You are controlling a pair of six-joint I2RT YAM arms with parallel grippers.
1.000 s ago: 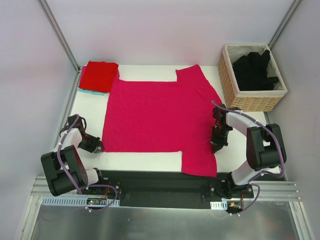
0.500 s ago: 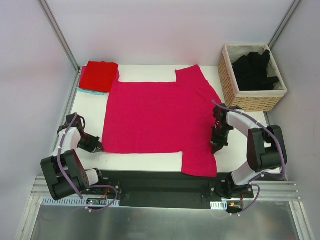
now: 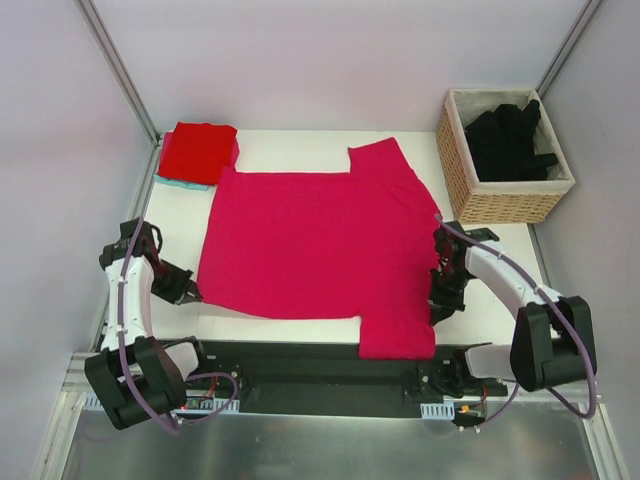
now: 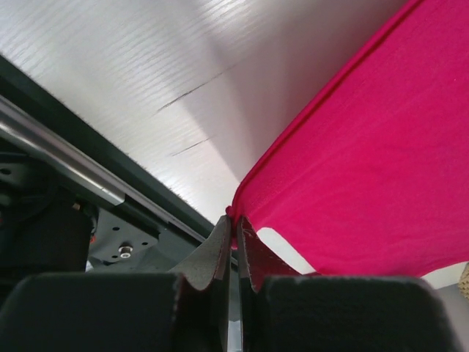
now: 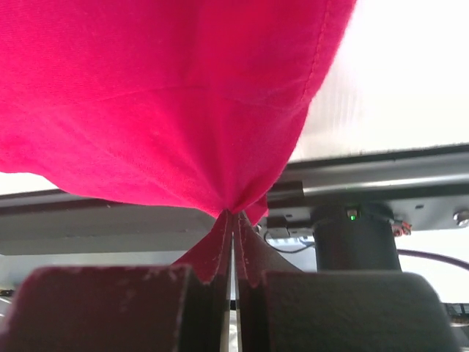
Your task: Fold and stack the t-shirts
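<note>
We see the white counter (image 3: pixel 292 146) from above, with a magenta-pink t-shirt (image 3: pixel 315 240) spread flat over most of its middle. The shirt lies sideways, its hem toward the left edge and its two sleeves toward the right; the nearer sleeve reaches the near edge. We judge that this open spread leaves the cloth ready for a first fold.

At the far right corner stands a wicker basket (image 3: pixel 470 192) that holds bunched black t-shirts (image 3: pixel 510 140), apparently waiting their turn. At the far left corner a folded red t-shirt (image 3: pixel 198 150) rests on a teal cloth (image 3: pixel 184 184); we take this to be the start of the stack.

The left gripper (image 4: pixel 234 224) is closed on the hem corner of the pink shirt nearest the near left corner. The right gripper (image 5: pixel 234 216) is closed on a pinch of the same shirt at its right border, beside the nearer sleeve. Paired grips along the near side suggest to us a coordinated lift.
</note>
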